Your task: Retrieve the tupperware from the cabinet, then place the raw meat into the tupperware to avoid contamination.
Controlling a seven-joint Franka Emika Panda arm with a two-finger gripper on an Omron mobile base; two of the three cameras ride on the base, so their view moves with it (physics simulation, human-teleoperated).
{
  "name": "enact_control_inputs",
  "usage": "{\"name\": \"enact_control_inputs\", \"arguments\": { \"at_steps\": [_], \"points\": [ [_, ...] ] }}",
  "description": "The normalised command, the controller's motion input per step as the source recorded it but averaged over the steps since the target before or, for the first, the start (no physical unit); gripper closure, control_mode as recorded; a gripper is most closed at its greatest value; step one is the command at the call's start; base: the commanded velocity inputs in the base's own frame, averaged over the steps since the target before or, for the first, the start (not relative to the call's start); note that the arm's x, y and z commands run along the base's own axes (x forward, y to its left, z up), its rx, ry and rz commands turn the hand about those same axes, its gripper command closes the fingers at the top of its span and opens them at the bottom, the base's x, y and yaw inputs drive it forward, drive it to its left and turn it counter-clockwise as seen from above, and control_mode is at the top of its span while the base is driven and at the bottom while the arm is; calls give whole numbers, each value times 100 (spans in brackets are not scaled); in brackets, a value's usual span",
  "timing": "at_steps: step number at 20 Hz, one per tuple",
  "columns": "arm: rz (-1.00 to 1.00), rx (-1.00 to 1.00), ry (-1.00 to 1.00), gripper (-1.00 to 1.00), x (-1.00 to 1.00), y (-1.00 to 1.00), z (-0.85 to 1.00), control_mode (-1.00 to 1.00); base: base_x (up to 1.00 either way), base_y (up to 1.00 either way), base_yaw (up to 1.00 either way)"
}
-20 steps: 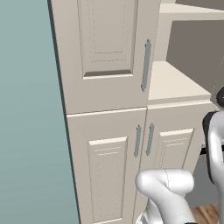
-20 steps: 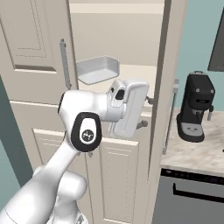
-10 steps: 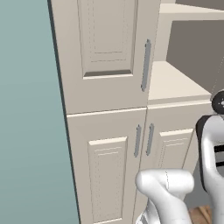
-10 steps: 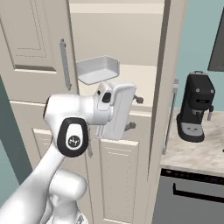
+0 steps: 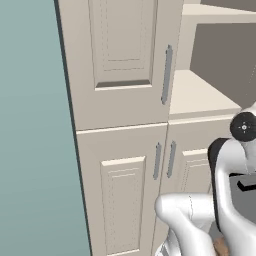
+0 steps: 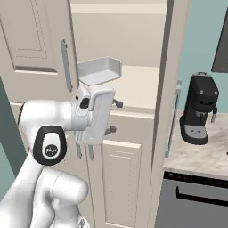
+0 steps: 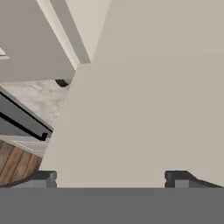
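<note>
Tupperware (image 6: 99, 70) partly hidden low down behind the arm, its inside visible from the right base view. Cabinet (image 5: 120, 100) cut off at top and bottom edges; coffee machine (image 6: 199, 109) base fully in view beside the open door.

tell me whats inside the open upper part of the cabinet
On the shelf of the cabinet sits the tupperware, lidless, at the left, towards the back. The shelf beside it looks bare. The tub's inside looks empty, and the robot's arm covers the shelf's lower left corner.

- The cabinet (image 6: 129, 164) is showing matt cream painted panels, with smooth grey metal-looking handles (image 5: 166, 75).
- The tupperware (image 6: 99, 70) at upper centre is looking like smooth pale plastic.
- The coffee machine (image 6: 199, 109) is gleaming glossy black.
- The table (image 6: 205, 153) at right is looking like speckled stone.
</note>
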Motion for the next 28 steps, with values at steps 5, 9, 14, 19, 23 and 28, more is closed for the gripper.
{"name": "enact_control_inputs", "arguments": {
  "at_steps": [5, 9, 14, 19, 23, 28],
  "points": [
    [9, 12, -4, -100, -3, 70, -4, -100, 0, 0, 0],
    [12, 17, -6, -100, 0, 69, -1, -100, 0, 0, 0],
    [15, 22, -11, -100, 0, 61, -7, -100, 0, 0, 0],
    [17, 26, -17, -100, -3, 51, -13, -100, 0, 0, 0],
    [17, 29, -20, -100, -2, 40, -14, -100, 0, 0, 0],
    [17, 30, -21, -100, 0, 39, -12, -100, 0, 0, 0]
  ]
}}
